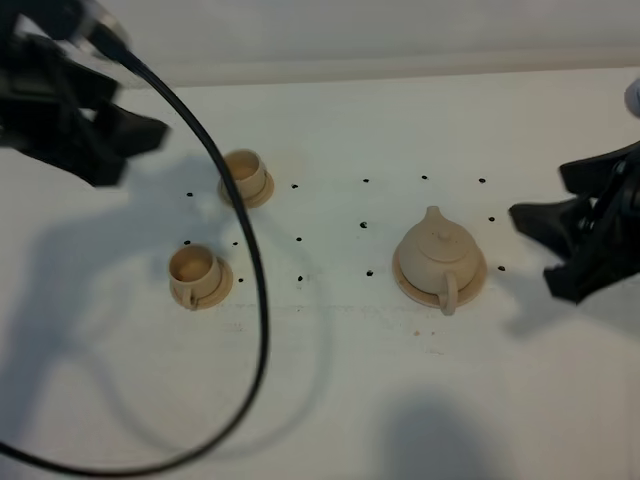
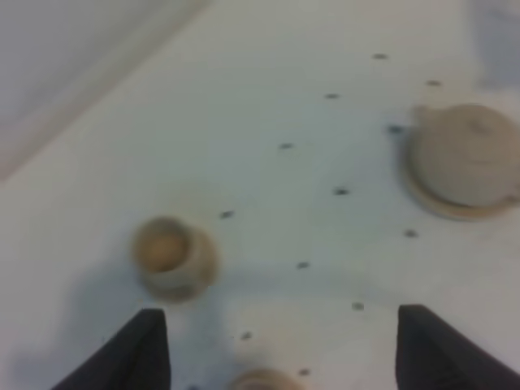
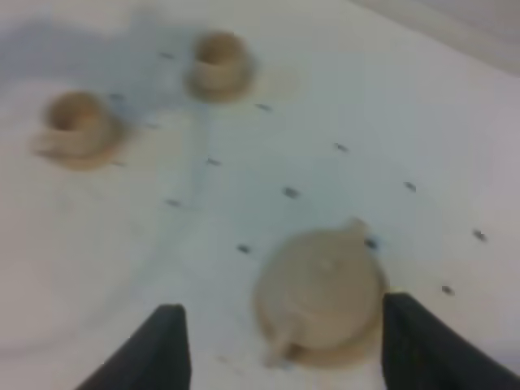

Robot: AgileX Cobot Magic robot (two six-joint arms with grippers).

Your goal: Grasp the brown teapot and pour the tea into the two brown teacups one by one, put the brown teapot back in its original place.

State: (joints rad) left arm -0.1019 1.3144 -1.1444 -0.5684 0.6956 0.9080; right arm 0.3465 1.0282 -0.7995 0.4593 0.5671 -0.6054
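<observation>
The brown teapot (image 1: 437, 250) sits on its round saucer (image 1: 479, 278), the original place, right of centre, spout to the back and handle to the front. The two brown teacups (image 1: 244, 173) (image 1: 192, 268) stand on small saucers at the left. My right gripper (image 1: 532, 246) hovers open just right of the teapot, apart from it. In the right wrist view the teapot (image 3: 321, 288) lies ahead between the spread fingers (image 3: 162, 349). My left gripper (image 1: 138, 155) hangs open above the table's back left. The left wrist view shows one teacup (image 2: 166, 253) ahead and the teapot (image 2: 470, 153) farther off.
A black cable (image 1: 257, 300) loops from the left arm over the teacups' area down to the front edge. Small black dots (image 1: 299, 240) mark the white table (image 1: 340, 380). A pale wall edge runs along the back.
</observation>
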